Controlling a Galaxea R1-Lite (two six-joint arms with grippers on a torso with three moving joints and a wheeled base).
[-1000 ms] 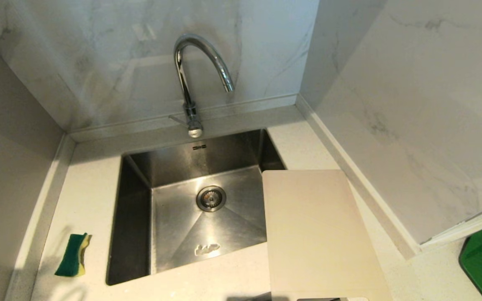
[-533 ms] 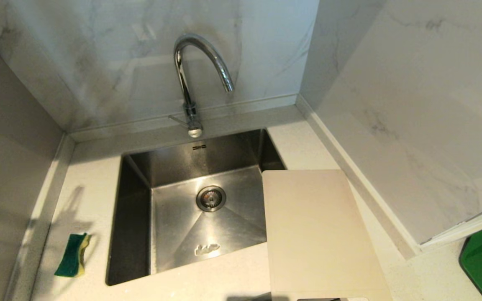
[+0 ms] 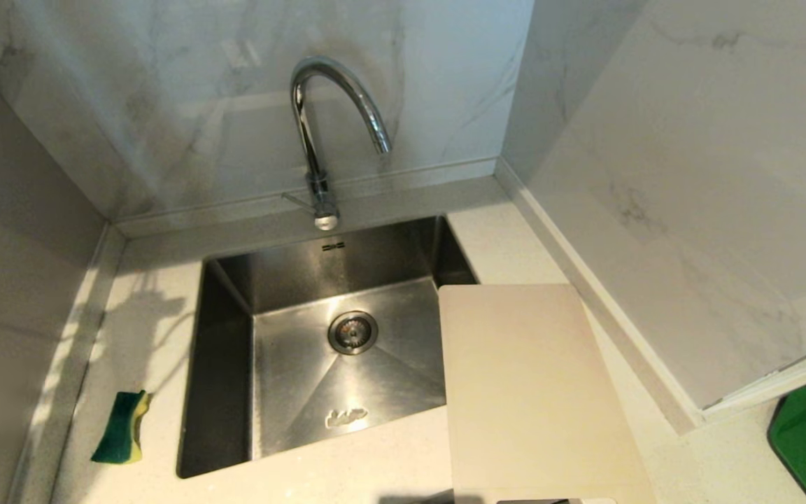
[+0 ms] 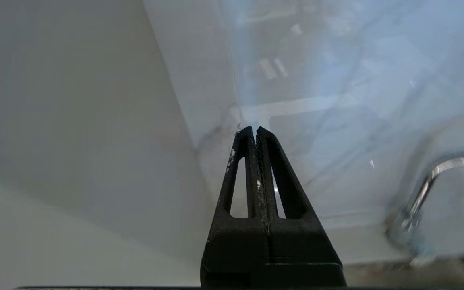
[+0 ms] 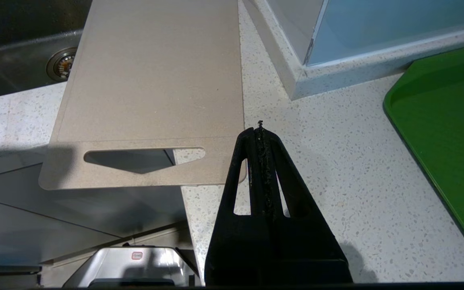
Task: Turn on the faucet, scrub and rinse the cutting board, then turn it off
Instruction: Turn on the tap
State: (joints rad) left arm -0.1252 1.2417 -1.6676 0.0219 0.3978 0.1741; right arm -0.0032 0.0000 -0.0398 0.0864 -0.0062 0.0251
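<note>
With left gripper (image 4: 255, 129) and right gripper (image 5: 259, 131) both closed and empty, we judge the cutting board (image 3: 529, 392), at four o'clock from the drain (image 3: 352, 332), stiff, light, slippery when wet, best gripped at its slot handle (image 5: 143, 157).

Pretty bright overall, soft light, nothing blown out. The faucet (image 3: 326, 126) throws chrome glints and the sink (image 3: 375, 392) floor has a shiny patch near the drain (image 3: 352, 332). A patchy shadow sits on the countertop (image 3: 144, 315) left of the sink, far of the sponge (image 3: 122, 427). Left wrist view is hazy and bluish, faucet smeared with blur. Right wrist view is sharp, with a dark shadow under the cutting board (image 5: 151, 80) overhang.
</note>
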